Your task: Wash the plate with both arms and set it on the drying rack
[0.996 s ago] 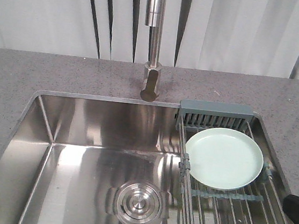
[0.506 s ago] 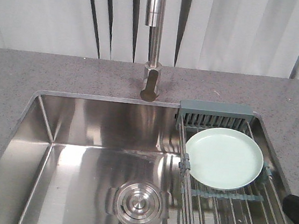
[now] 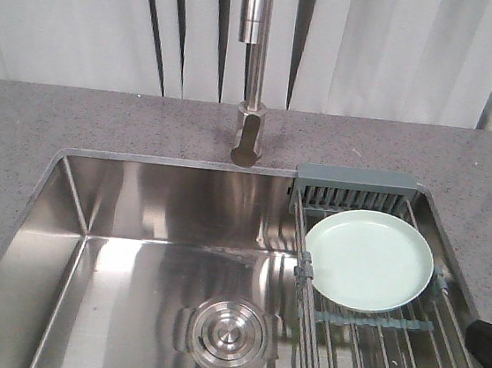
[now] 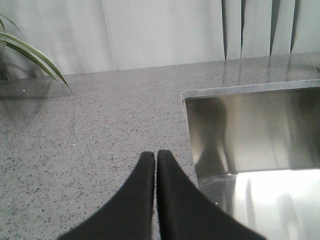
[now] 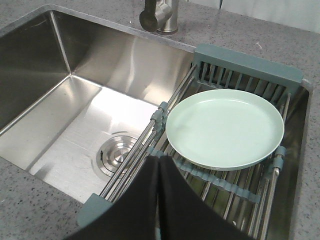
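Observation:
The pale mint-green plate lies flat on the drying rack, which spans the right end of the sink. My right gripper is shut with nothing in it, hovering over the rack's near rods just short of the plate's front rim. A black piece of the right arm shows at the lower right edge of the front view. My left gripper is shut and empty, over the grey counter just left of the sink's rim. The plate does not show in the left wrist view.
The steel sink basin has a round drain. A steel faucet rises behind it. Speckled grey countertop surrounds the sink. Plant leaves hang at the left. White curtains hang behind.

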